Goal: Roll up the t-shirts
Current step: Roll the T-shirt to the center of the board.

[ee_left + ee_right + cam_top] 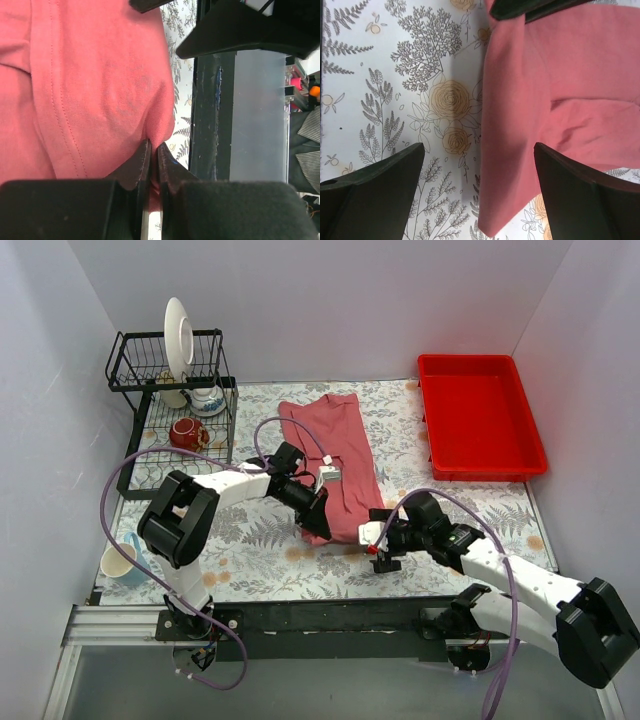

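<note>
The dusty-red, short-sleeved cloth t-shirt (335, 450) lies in the middle of the table on the floral-printed table cover (250, 565). It is laid out as a long, narrow strip running from far to near, with its sides apparently folded in. In the wrist views, a stitched seam and a folded layer show near its near end.

The left gripper (153, 146) is pinched together on the near edge of the shirt, with a small bulge of cloth caught between its black fingertips. The right gripper (477, 150) stands wide apart just above the shirt's near right corner. One finger is over bare table cover and the other over cloth, and it holds nothing.

No coil or rolled part is visible anywhere on the shirt, so the rolling itself seems barely begun. Only the narrowing of the shirt and the first grip on its near edge look done. What is left is turning that edge over and rolling it toward the far end.

The bright red rigid plastic tray (480, 455) sits at the far right, well apart from the shirt.
</note>
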`<control>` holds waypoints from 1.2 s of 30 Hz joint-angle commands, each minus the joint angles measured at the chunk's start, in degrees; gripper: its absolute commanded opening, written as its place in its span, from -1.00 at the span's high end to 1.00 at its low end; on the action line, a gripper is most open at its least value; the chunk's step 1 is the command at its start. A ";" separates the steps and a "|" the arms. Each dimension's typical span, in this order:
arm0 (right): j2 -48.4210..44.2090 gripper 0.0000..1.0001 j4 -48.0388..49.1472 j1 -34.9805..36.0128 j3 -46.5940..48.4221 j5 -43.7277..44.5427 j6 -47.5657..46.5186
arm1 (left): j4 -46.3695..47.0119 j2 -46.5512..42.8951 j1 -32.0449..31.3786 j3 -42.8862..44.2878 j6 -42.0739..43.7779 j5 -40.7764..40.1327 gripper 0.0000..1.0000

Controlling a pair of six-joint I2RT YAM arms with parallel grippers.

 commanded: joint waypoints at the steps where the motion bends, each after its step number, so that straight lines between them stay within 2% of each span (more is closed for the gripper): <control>1: 2.37 -0.97 12.32 0.83 -4.21 4.06 0.96 | -2.79 -0.55 1.24 1.50 1.50 3.50 1.00; 7: 8.78 -0.96 23.75 0.83 -6.16 9.33 2.72 | -3.76 0.07 3.61 0.45 2.91 3.85 1.00; 9: 11.14 -0.92 25.79 0.83 -6.25 9.60 3.77 | -4.11 0.51 3.79 0.27 4.13 3.24 1.00; 12: 14.40 -0.75 27.29 0.83 -4.58 10.21 5.09 | -5.08 1.21 4.23 -0.08 5.45 2.10 0.96; 15: 16.78 -0.23 25.63 0.92 -2.48 10.31 4.57 | -5.70 1.13 4.23 -0.52 7.30 0.17 0.81; 16: 17.13 0.26 24.75 0.92 -1.94 9.26 3.70 | -5.70 0.95 4.23 -0.61 8.26 -1.76 0.58; 17: 17.48 0.47 21.87 0.92 -1.07 8.64 3.60 | -5.00 0.52 4.23 -0.87 8.10 -3.69 0.38; 19: 18.37 0.80 18.35 0.83 1.57 6.89 4.65 | 1.47 -3.69 4.14 -4.20 5.73 -9.47 0.14; 21: 19.59 0.92 13.60 0.75 3.41 6.17 6.14 | 6.15 -8.34 3.53 -7.45 3.97 -12.83 0.01; 22: 19.86 0.97 12.45 0.66 5.16 5.82 7.46 | 10.52 -12.98 2.91 -10.68 3.44 -16.59 -0.07; 23: 20.30 0.97 11.57 0.48 5.70 5.47 9.56 | 12.56 -15.11 1.08 -12.72 3.18 -18.89 -0.24; 26: 21.70 0.97 8.41 0.13 7.55 4.41 12.64 | 22.67 -22.50 -3.75 -19.93 0.55 -27.40 -0.32; 31: 23.11 0.97 7.52 -0.48 8.34 4.68 15.29 | 32.78 -25.94 -12.71 -25.39 2.03 -36.56 -0.32; 36: 23.20 0.97 6.37 -1.36 8.34 4.33 15.91 | 35.96 -25.59 -16.51 -28.82 6.68 -42.38 -0.31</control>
